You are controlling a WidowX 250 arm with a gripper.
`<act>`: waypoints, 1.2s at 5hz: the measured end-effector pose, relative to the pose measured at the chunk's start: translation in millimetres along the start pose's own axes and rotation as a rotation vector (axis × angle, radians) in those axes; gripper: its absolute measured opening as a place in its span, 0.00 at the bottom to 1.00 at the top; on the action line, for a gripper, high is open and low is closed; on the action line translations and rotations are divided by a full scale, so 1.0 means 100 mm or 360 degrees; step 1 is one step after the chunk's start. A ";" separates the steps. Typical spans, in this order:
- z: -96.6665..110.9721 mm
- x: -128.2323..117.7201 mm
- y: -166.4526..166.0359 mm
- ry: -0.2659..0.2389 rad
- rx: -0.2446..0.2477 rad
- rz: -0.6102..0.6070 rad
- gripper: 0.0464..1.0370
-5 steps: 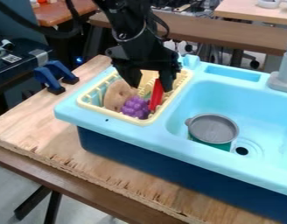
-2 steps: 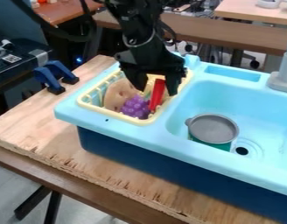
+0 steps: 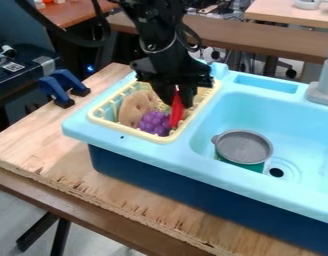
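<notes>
The black gripper [image 3: 178, 104] hangs down over the pale yellow dish rack [image 3: 129, 131], its jaws drawn together on the upper part of a slim red toy [image 3: 175, 116]. The toy stands close to upright inside the rack, at the side nearer the basin; whether it is a chilli pepper or some utensil's handle, I cannot tell. It is probably gripped high because that end rises clear of its neighbours, while the lower end sits down among them. A bunch of purple toy grapes [image 3: 154, 123] lies just beside it, at the front of the rack, and a tan toy with dark pits [image 3: 135, 107] leans behind the grapes, likely propped up by the rack's wall and the tight packing.

The rack is set into one end of the light blue toy sink [image 3: 136, 146], presumably where washed things would drain. In the basin, a grey-topped vessel with a green side [image 3: 243, 147] stands beside the drain [image 3: 276, 172], near the front wall, and the grey faucet [image 3: 325, 82] rises at the far edge. Two blue clamps [image 3: 53, 91] sit at the wooden board's edge [image 3: 33, 170], perhaps to hold it steady

As for labels, a small square code [image 3: 13, 66] shows on the dark machine at the far left, with no words I can make out
</notes>
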State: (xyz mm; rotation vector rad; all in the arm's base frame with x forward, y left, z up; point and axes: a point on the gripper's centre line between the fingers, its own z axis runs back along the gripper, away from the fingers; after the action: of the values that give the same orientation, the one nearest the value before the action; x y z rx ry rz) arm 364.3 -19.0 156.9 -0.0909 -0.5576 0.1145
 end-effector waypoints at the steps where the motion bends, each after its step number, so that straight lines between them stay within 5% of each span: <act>1: 0.01 -0.02 0.01 0.0003 -0.0016 0.0004 0.33; 3: 0.23 0.15 -0.02 -0.0030 -0.0086 -0.0107 0.33; 4: 0.70 0.35 -0.17 -0.0214 -0.0118 -0.0078 0.33; 5: 1.01 0.35 -0.47 -0.0142 -0.0262 0.0140 0.33; 6: 1.05 0.26 -0.80 0.0085 -0.0489 0.0407 0.33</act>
State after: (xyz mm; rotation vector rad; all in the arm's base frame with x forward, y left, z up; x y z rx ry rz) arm 337.1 -88.7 268.9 -0.4638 -0.5053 0.2737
